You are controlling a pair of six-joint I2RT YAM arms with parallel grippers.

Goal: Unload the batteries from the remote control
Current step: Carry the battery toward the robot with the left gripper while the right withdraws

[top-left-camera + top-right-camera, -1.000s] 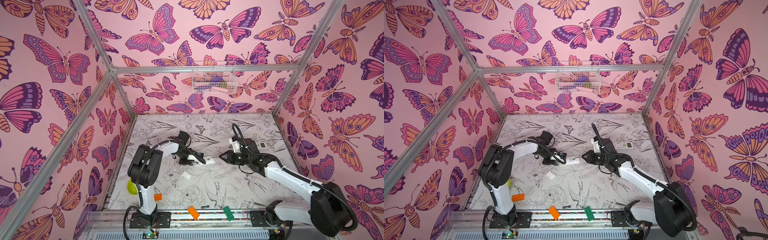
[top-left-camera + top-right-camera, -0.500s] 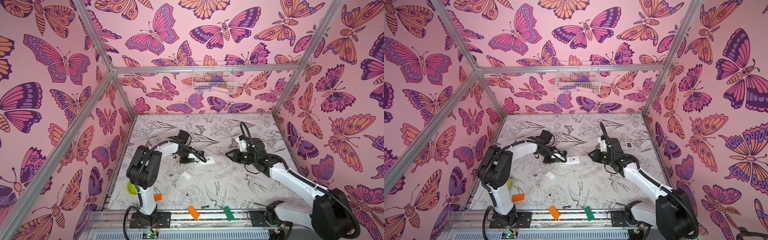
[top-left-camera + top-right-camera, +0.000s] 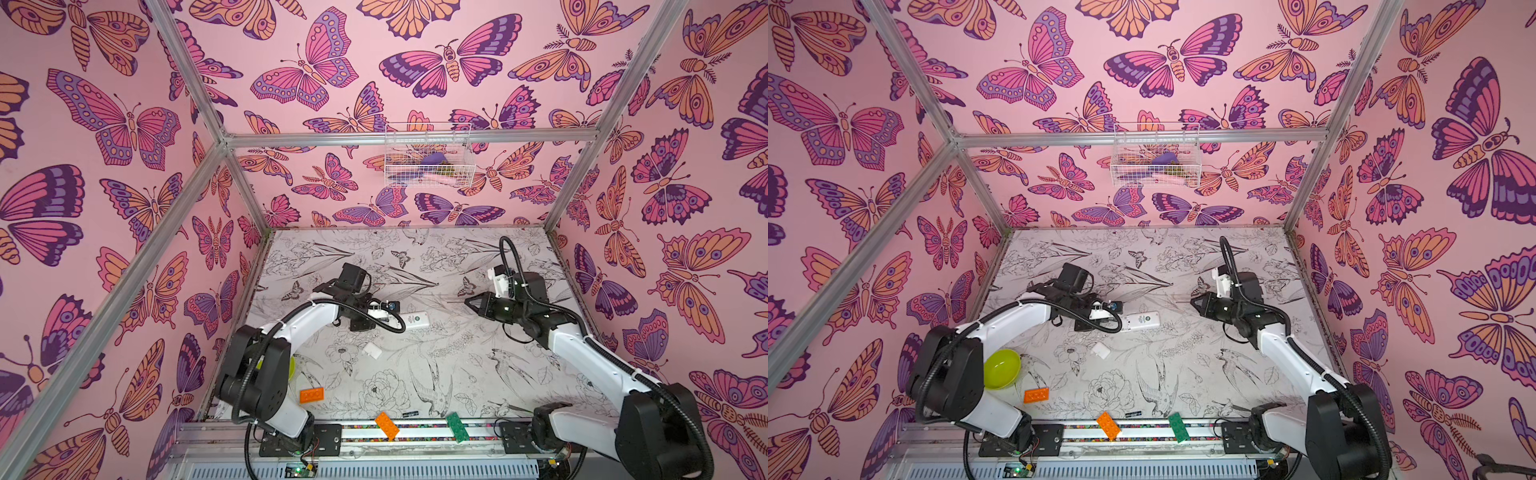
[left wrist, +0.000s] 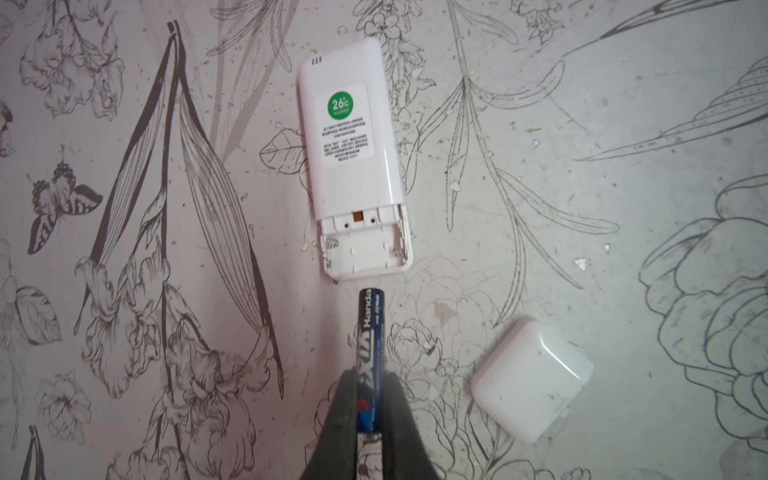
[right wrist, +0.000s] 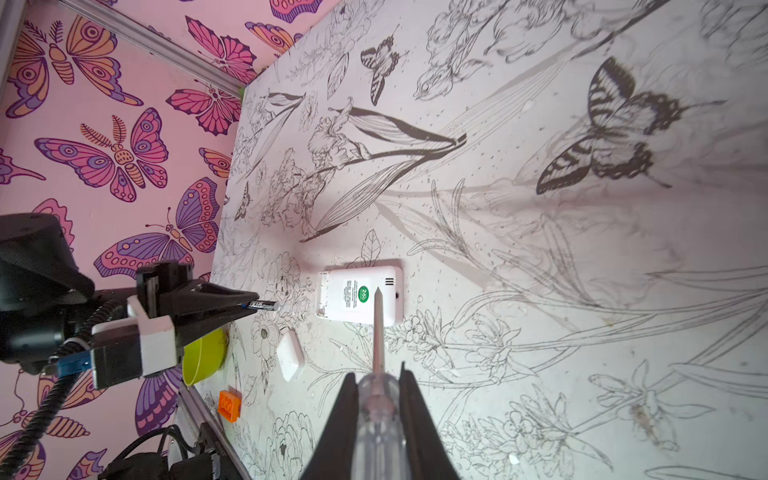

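**Gloss on the plastics, matt on the print**

The remote (image 4: 353, 141) and the cover (image 4: 532, 382) are smooth, glossy white plastic. The remote's label (image 4: 345, 124) looks like matt paper. The battery (image 4: 371, 332) wears a shiny dark printed wrap. The screwdriver (image 5: 377, 399) has a clear plastic handle and a dull metal shaft. The left tool (image 4: 370, 376) and right tool (image 5: 377, 376) look like matt black plastic. The surface (image 4: 623, 104) is a matt printed sheet, scuffed and flecked with chips. At its 8 o'clock, the bowl (image 3: 1002, 369) is glossy yellow-green plastic. The frame (image 3: 411, 139) is brushed metal.
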